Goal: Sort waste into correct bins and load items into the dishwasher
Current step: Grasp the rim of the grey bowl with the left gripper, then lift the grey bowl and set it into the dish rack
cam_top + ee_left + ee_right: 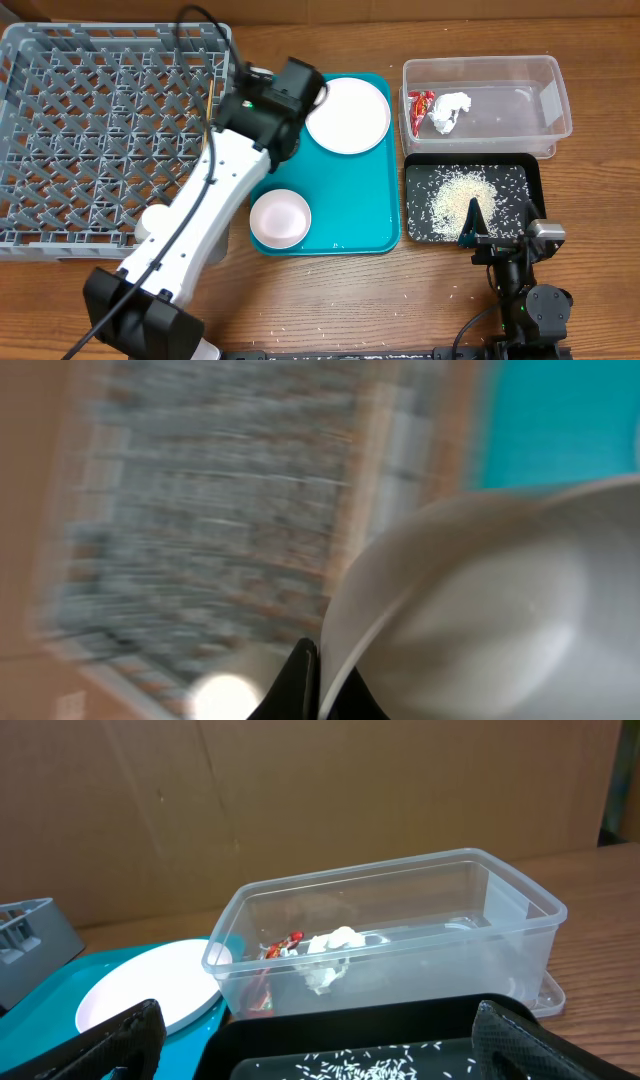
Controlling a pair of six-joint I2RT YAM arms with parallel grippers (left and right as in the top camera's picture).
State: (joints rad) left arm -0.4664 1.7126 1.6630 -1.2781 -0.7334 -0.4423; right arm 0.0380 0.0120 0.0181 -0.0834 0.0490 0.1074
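- Gripping the plate (352, 115) by its rim, the left gripper (320, 685) had both dark fingers closed on it, over the teal tray (360, 200).
- Bare tray lay just past the plate. One pinkish dish (280, 218) sat back along the arm, and one grey rack (90, 130) stood beside the gripper.
- Beyond the plate, one clear tub (520, 62) held one red wrapper (421, 108) and one tissue (451, 110). One black tray (522, 215) held rice (462, 192).
- The right gripper (320, 1030) hung spread wide at the black tray's edge.
- Only the blurred left wrist view showed the grip; overhead, the arm hid it.
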